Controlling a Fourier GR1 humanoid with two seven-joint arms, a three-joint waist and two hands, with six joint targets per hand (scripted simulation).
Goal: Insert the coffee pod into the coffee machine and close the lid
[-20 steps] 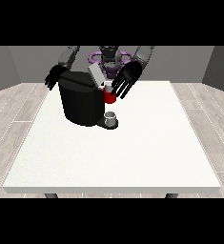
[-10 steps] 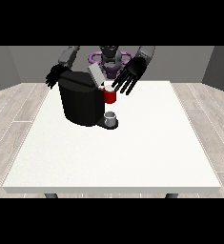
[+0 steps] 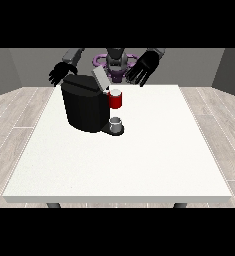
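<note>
The hand at the view's right (image 3: 145, 67) has fingers spread, empty; the hand at the view's left (image 3: 60, 73) likewise.

One coffee machine (image 3: 86, 107) stands on the surface (image 3: 124, 165), with one red thing at the machine (image 3: 116, 99), one grey thing (image 3: 116, 123), and two hands (image 3: 143, 67) (image 3: 61, 74).

The hand at the view's right (image 3: 143, 67), fingers spread, hangs over the white table's (image 3: 139, 160) far edge with free air below it and towards the camera. To its side, towards the view's left, the black coffee machine (image 3: 84, 107) blocks the way, its raised lid (image 3: 100, 79) tilted up and a red thing at the machine (image 3: 116, 99) standing nearest the hand. The hand at the view's left (image 3: 60, 73) hovers just behind the machine's top, so the machine bars its way forward.
</note>
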